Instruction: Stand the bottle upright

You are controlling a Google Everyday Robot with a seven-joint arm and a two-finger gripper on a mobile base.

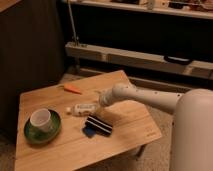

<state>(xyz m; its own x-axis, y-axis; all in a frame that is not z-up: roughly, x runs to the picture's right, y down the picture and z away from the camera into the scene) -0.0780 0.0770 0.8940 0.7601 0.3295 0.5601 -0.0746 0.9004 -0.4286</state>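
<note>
Dim shelving (140,57) ran behind a low wooden table (125,131), and near the table's edge a white cup (40,119) sat on a green saucer (29,134). Every place below is given from that cup, as the camera saw it.

The bottle (84,108) lay on its side just right of the cup, close to it but apart, with its white cap pointing back toward the cup. The gripper (101,100) was at the bottle's far end, the end away from the cup, at the tip of the white arm (145,97) that reached in from further right. It looked to be touching or nearly touching the bottle. Whether it was open or had hold of the bottle could not be told.

A black striped block (98,125) lay right of the cup and nearer the camera, close under the bottle. An orange carrot-shaped thing (73,89) lay beyond the cup toward the back of the table, well clear.

The risks, as I judged them:
- A slim round bottle held only at one end could pivot or slip out during the lift, then roll toward the cup or the block.
- Swinging the capped end down could knock the saucer, since the cup stood so near.
- Set down on its narrow base at a tilt, the bottle could topple again on release.
- A push rather than a grasp would only skid it across the wood.
</note>
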